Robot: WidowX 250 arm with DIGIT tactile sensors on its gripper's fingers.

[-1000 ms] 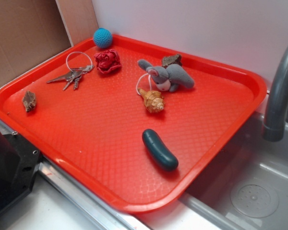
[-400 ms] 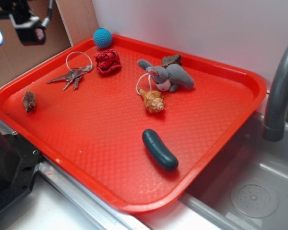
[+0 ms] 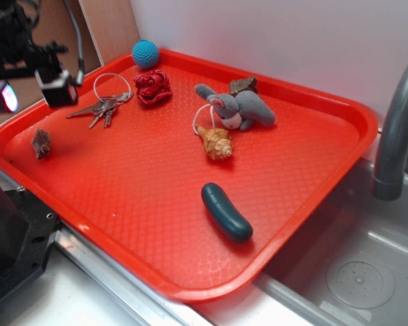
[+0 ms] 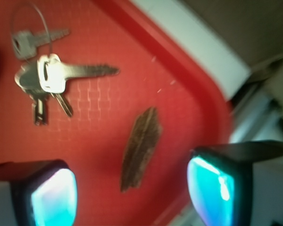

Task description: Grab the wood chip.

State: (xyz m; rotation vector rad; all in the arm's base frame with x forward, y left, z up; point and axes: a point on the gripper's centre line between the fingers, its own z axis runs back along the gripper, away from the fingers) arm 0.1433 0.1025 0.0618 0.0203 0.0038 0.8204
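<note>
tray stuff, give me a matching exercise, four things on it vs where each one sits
Things:
1. wood chip
2. blue ball
3. keys
4. dark green pickle

Places:
A. far corner of the tray, by the wall
B. near the tray's left edge, under the gripper in the exterior view
C. front part of the tray, nearest the sink
D. between the wood chip and the red rose

Pairs: 1-B, 2-A, 3-D, 4-C
</note>
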